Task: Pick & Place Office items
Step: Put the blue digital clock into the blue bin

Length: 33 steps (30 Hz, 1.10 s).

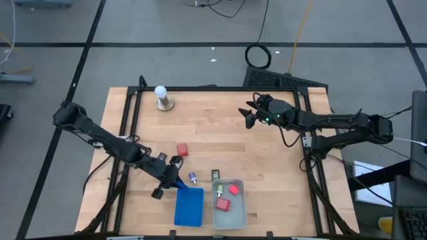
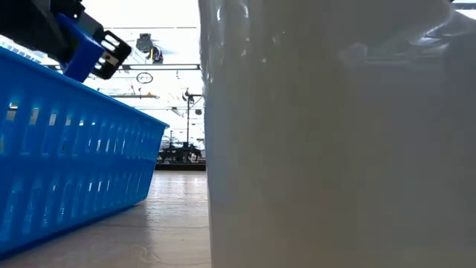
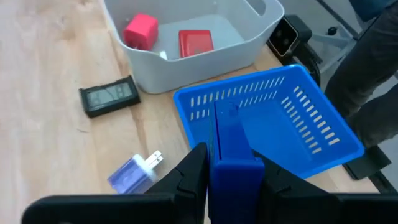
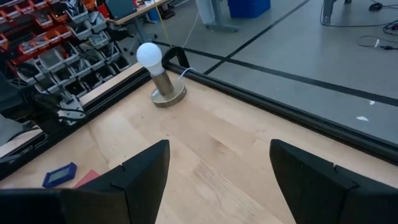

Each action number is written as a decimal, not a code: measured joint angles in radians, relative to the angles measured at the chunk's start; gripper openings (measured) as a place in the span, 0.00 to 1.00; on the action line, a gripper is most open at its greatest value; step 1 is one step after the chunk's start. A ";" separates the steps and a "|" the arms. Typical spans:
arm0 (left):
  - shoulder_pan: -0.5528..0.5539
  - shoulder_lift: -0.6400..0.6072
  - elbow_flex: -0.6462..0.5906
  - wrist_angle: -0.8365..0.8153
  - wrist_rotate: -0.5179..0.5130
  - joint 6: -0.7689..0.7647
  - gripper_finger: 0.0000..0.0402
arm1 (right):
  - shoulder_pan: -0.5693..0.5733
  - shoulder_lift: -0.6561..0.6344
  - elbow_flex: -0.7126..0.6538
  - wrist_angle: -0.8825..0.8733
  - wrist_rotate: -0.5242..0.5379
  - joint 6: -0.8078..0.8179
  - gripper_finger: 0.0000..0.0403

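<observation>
Carrying a blue blocky item (image 3: pixel 233 158) clamped between its fingers, the left gripper (image 1: pixel 175 181) hangs just above the blue tray (image 1: pixel 189 207), at about 7 o'clock on the table in the high view, so the step in hand looks like the placing of that item. What the item is cannot be made out; the wrist view shows only a plain blue slab standing upright between the dark fingers. The next move calls for a short descent over the tray's plain floor and a release, with care that the block clears the near rim. Two red items (image 3: pixel 141 30) already lie in the pale grey tray (image 1: pixel 230 212), just beside the blue one at 6 o'clock. Still out on the wood are a red block (image 1: pixel 181 149) near the centre, a purple-topped plug (image 3: pixel 135 171) and a small black display (image 3: pixel 112 96), both close to the trays. The right gripper (image 1: pixel 251 115) waits at about 1 o'clock, fingers apart and holding nothing, well away from the white ball lamp (image 1: pixel 162 97) at 11 o'clock.
</observation>
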<state>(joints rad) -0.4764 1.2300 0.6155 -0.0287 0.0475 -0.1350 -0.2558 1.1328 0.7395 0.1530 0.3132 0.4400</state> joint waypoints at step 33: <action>-0.080 0.208 0.031 0.222 -0.069 -0.004 0.19 | 0.000 0.000 0.001 0.000 -0.001 -0.007 0.66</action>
<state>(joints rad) -0.5568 1.4385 0.6468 0.1930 -0.0213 -0.1391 -0.2554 1.1328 0.7403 0.1532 0.3126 0.4329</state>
